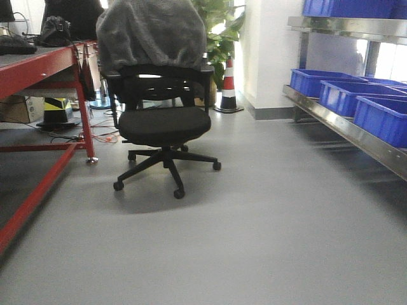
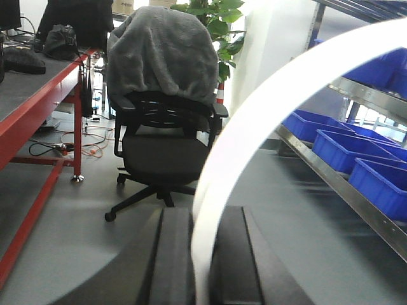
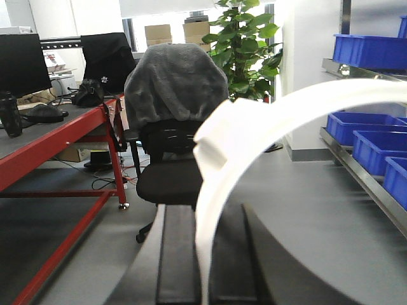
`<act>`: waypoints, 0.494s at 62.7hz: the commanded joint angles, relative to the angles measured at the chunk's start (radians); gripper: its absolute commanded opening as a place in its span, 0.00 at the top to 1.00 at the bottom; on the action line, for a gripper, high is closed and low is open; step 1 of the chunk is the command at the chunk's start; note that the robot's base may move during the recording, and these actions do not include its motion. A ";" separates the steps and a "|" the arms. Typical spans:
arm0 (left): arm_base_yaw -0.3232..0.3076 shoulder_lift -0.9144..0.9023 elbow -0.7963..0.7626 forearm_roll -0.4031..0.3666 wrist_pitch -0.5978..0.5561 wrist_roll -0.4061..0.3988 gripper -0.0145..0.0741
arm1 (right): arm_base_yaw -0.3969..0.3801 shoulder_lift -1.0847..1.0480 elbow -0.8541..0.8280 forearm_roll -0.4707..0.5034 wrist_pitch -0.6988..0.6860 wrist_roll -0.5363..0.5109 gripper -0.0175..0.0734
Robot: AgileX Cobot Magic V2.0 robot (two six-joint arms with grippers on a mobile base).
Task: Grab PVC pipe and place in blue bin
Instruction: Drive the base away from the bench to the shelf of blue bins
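Observation:
A white curved PVC pipe (image 2: pixel 267 108) rises from between my left gripper's (image 2: pixel 202 254) black fingers (image 2: pixel 172 254) and arcs up to the right. The left gripper is shut on it. In the right wrist view a white curved PVC pipe (image 3: pixel 254 127), with a thicker joint near its bend, rises from my right gripper (image 3: pixel 205 260), which is shut on it. Several blue bins (image 1: pixel 381 117) stand on the low metal shelf at the right; they also show in the left wrist view (image 2: pixel 381 181) and the right wrist view (image 3: pixel 375 149). Neither gripper nor pipe shows in the front view.
A black office chair (image 1: pixel 162 124) draped with a grey cloth stands ahead on the grey floor. A red-framed table (image 1: pixel 38 70) runs along the left. The metal shelf (image 1: pixel 343 127) runs along the right. A traffic cone (image 1: pixel 227 89) and a plant (image 1: pixel 219 25) stand behind.

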 commanded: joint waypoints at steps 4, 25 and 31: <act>0.004 -0.004 0.001 -0.008 -0.035 -0.008 0.96 | 0.001 -0.006 0.000 -0.003 -0.027 -0.006 0.99; 0.004 -0.004 0.001 -0.008 -0.035 -0.008 0.96 | 0.001 -0.006 0.000 -0.003 -0.027 -0.006 0.99; 0.004 -0.004 0.001 -0.008 -0.035 -0.008 0.96 | 0.001 -0.006 0.000 -0.003 -0.027 -0.006 0.99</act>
